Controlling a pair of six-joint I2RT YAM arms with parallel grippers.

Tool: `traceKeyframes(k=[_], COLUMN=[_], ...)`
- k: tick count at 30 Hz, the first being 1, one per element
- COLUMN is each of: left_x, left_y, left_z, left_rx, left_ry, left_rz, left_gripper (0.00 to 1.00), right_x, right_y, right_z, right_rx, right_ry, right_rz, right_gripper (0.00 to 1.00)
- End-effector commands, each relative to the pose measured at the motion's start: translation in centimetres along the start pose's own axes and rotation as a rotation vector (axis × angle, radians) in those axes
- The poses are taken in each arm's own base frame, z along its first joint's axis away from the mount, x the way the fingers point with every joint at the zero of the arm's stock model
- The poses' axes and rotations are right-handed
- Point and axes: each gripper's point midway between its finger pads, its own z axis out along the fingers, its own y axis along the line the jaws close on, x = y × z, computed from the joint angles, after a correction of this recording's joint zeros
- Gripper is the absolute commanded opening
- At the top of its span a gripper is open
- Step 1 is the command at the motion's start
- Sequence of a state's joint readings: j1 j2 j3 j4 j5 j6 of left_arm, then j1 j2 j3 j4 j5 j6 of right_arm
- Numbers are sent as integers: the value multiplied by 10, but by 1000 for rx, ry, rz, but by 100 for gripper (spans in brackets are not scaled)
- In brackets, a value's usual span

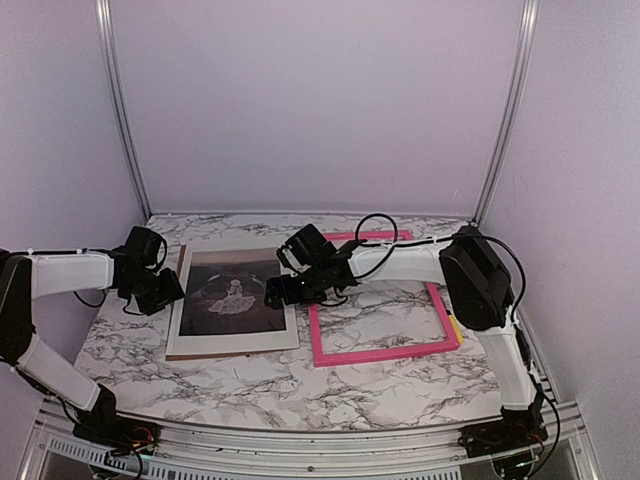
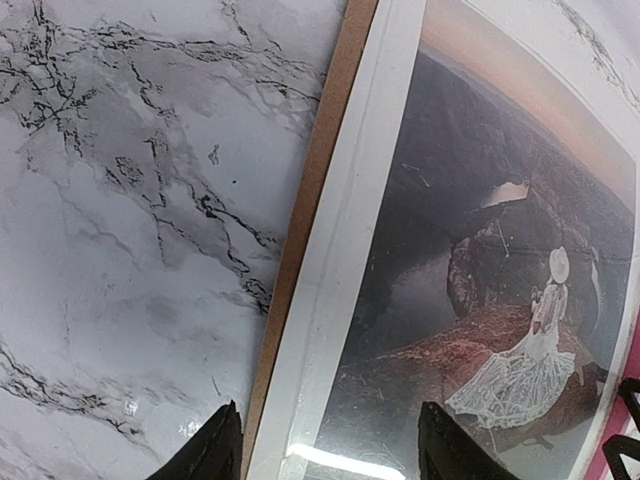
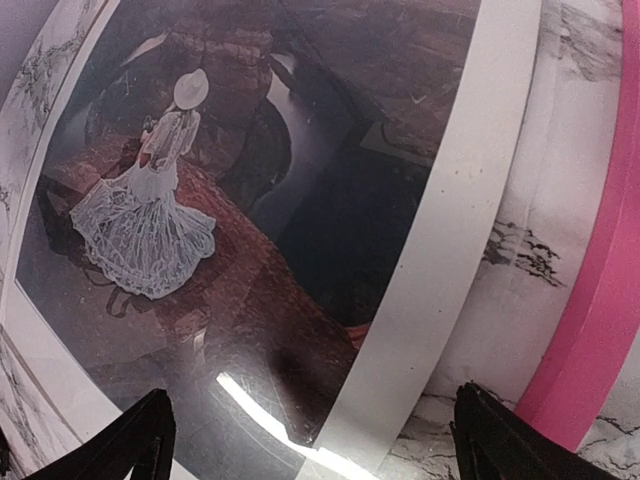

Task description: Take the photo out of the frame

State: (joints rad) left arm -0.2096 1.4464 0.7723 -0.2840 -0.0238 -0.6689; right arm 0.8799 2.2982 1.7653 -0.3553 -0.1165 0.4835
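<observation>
The photo (image 1: 232, 295), a dark scene with a white-dressed figure, lies flat on the table inside a white mat (image 1: 236, 340), on a brown backing board (image 2: 320, 170). The pink frame (image 1: 390, 351) lies apart from it, just to the right. My left gripper (image 1: 170, 290) hovers open over the stack's left edge, its fingertips either side of the backing and mat edge (image 2: 330, 455). My right gripper (image 1: 282, 290) is open over the stack's right edge (image 3: 315, 450), with the mat (image 3: 450, 250) between its fingertips. The photo (image 3: 280, 150) shows a glossy glare streak. Neither gripper holds anything.
The frame's pink border (image 3: 600, 290) lies close beside the mat's right edge, with a strip of marble table (image 3: 520, 250) between them. A small yellow piece (image 1: 456, 328) sits at the frame's right side. Aluminium posts and purple walls close the back and sides.
</observation>
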Motion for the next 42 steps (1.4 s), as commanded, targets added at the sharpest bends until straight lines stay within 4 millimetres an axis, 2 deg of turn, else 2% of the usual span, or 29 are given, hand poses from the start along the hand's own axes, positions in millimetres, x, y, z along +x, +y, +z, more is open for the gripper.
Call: traceKeyframes(k=[1,7,14,20,24,27,30,35,42], left_x=[-4,-1,5,16,25,30,31,34,35], left_y=[-2,1,5,11,12,14,15,18,20], left_z=[-1,3,12,23,29,32,33,33,32], left_rx=[27,22,16,18,36,36,35,30,27], left_ry=[-17,-6,0,19,41,52,54,55,53], left_rz=[-2,-6,-20,-40,-59,-65,-66,-69,-69], left_gripper=[61,61,63,64,60,57,51,41,37], right_x=[-3,0,4,8,14,12,1,-24,-51], right_y=[-12,-18,-5,-7,-5,6,18,37,50], right_z=[-11,-12,5,16,23,23,15,-11,-51], right_rx=[90,122,63,69,51,-7,-53,-138,-270], right_ry=[-14,-6,30,49,67,69,43,-34,-142], right_rz=[30,38,40,57,67,70,69,80,119], right_gripper=[95,95,95,95,95,95,94,93,91])
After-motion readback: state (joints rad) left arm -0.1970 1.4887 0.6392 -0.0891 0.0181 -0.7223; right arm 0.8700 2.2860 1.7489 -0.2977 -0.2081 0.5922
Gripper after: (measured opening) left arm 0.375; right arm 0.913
